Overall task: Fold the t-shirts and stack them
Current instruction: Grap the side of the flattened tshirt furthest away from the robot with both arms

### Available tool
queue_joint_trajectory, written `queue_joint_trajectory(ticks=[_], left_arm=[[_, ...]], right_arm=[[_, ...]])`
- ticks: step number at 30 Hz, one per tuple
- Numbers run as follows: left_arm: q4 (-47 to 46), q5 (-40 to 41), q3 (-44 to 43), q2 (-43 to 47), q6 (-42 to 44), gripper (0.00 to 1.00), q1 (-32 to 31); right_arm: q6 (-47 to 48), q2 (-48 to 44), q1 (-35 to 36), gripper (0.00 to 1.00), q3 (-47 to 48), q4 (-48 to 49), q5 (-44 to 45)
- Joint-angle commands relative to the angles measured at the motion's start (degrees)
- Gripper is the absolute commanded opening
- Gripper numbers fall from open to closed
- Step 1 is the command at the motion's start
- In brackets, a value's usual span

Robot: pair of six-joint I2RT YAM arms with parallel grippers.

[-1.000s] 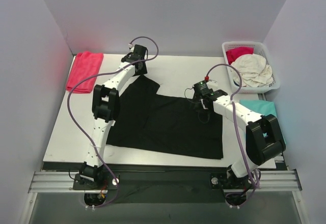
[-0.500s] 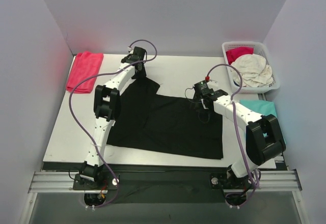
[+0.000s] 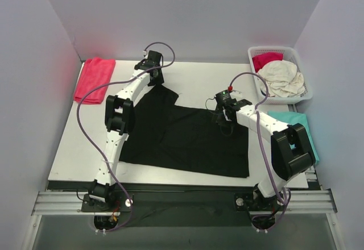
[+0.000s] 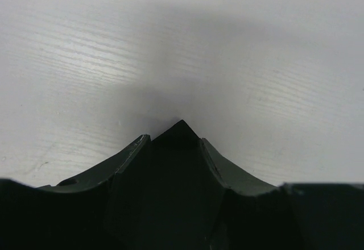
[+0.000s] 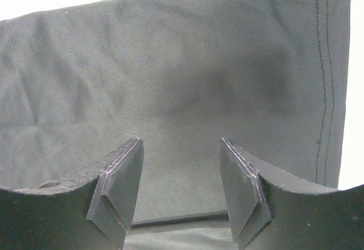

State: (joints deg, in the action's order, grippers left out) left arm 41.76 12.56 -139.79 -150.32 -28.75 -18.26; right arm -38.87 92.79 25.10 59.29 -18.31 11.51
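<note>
A black t-shirt [image 3: 187,139] lies spread flat across the middle of the table. My left gripper [image 3: 156,80] is at its far left sleeve. In the left wrist view the left gripper [image 4: 173,140] is shut on a peaked fold of the black t-shirt [image 4: 180,170], just above the white tabletop. My right gripper [image 3: 226,124] hovers over the shirt's far right part. Seen from the right wrist, the right gripper [image 5: 181,146] is open, with the flat black cloth [image 5: 170,62] below it and nothing between the fingers.
A folded red t-shirt [image 3: 94,78] lies at the far left of the table [image 3: 74,148]. The white lattice basket [image 3: 304,91] at the far right holds a red t-shirt [image 3: 266,59] and a cream t-shirt [image 3: 283,78]. A teal t-shirt [image 3: 298,120] lies under the right arm.
My left gripper has shifted slightly with the sleeve corner. The right arm has edged a little to the left over the shirt. The jaws of both grippers stand as before.
</note>
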Motion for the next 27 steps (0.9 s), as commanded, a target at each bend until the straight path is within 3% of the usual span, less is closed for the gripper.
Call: queue_joint_trajectory(ticks=[1,9,15,20,24,27], left_arm=[[-1.7,-2.8,-2.8,-1.8,1.1,0.49,0.4],[4.2,-1.0,-6.8,-4.2,0.6,0.47,0.3],[4.7,-0.9,-6.4,-4.2,0.8,0.26,0.3],[3.7,-1.0,-6.2,-3.8,1.5,0.15,0.3],[-1.1,-1.9,-3.9,-2.1,2.6,0.00,0.4],[-5.4,-3.3,-1.0,0.4,2.5,0.00,0.4]], right_arm=[[-0.1,-0.1,-0.2,0.55,2.0,-2.2,0.6],[-0.2,-0.1,-0.3,0.54,2.1,-2.5,0.8],[-0.4,0.0,-0.2,0.54,2.2,-2.7,0.9],[-0.5,0.1,-0.3,0.54,2.1,-2.9,1.1],[-0.8,0.3,-0.5,0.54,2.1,-3.2,2.4],[-0.9,0.3,-1.5,0.54,2.6,-3.6,3.4]])
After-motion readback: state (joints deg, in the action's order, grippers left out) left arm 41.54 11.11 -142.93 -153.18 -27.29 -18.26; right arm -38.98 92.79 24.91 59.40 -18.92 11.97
